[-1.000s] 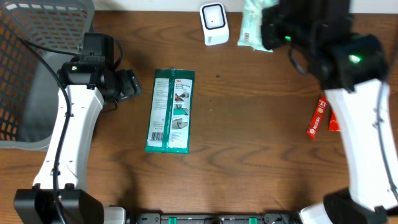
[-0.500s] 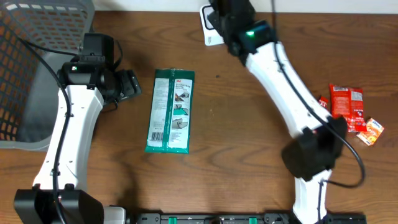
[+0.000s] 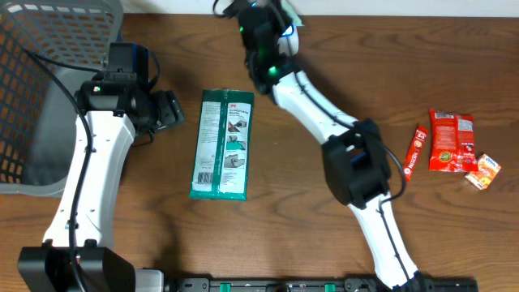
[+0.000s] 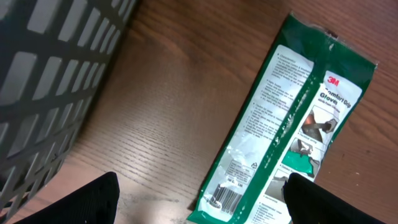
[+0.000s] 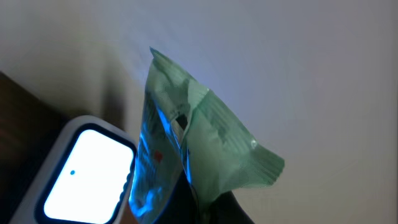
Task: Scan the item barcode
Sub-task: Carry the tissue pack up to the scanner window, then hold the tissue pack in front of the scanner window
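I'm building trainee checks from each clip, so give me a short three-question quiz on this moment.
1. True or false: the right gripper is shut on a pale green packet near the lit scanner.
2. Where is the glove pack?
A. in the basket
B. flat on the table, by the open left gripper
C. on top of the red snacks
3. In the left wrist view, what printed mark shows at the glove pack's lower end?

Key: 1 true. 2 B. 3 a barcode.
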Robot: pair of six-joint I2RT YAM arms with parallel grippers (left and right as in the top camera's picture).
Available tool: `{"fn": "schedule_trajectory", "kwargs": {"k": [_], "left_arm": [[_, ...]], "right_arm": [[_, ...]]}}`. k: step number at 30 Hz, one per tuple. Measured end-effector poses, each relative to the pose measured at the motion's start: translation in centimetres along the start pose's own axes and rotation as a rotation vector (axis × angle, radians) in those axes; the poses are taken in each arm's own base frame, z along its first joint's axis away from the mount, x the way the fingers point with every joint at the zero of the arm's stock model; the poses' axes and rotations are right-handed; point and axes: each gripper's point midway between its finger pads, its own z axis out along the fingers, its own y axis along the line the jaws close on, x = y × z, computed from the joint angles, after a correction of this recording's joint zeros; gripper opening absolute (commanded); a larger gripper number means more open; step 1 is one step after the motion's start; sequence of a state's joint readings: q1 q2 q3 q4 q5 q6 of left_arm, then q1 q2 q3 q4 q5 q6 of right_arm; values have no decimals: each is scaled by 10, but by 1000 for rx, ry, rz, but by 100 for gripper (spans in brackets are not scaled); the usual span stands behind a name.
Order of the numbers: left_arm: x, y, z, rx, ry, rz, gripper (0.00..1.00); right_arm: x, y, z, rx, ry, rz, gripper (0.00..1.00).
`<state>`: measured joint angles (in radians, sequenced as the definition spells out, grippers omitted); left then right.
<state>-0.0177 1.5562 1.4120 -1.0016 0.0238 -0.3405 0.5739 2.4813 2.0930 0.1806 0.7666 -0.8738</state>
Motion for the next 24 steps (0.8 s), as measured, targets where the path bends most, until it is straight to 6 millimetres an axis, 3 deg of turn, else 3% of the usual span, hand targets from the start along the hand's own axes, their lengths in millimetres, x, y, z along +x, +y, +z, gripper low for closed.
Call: {"fn": "schedule_trajectory", "kwargs": {"k": [4,12,24], "left_arm": [[0,0,0,0,1,0,86],[0,0,0,0,1,0,86],[0,0,0,0,1,0,86]], "right_arm": [[-5,24,1,56,-35,-87,1],[20,73,11,41,-7,-287,1],[23,79,11,19,1,-326,1]]}}
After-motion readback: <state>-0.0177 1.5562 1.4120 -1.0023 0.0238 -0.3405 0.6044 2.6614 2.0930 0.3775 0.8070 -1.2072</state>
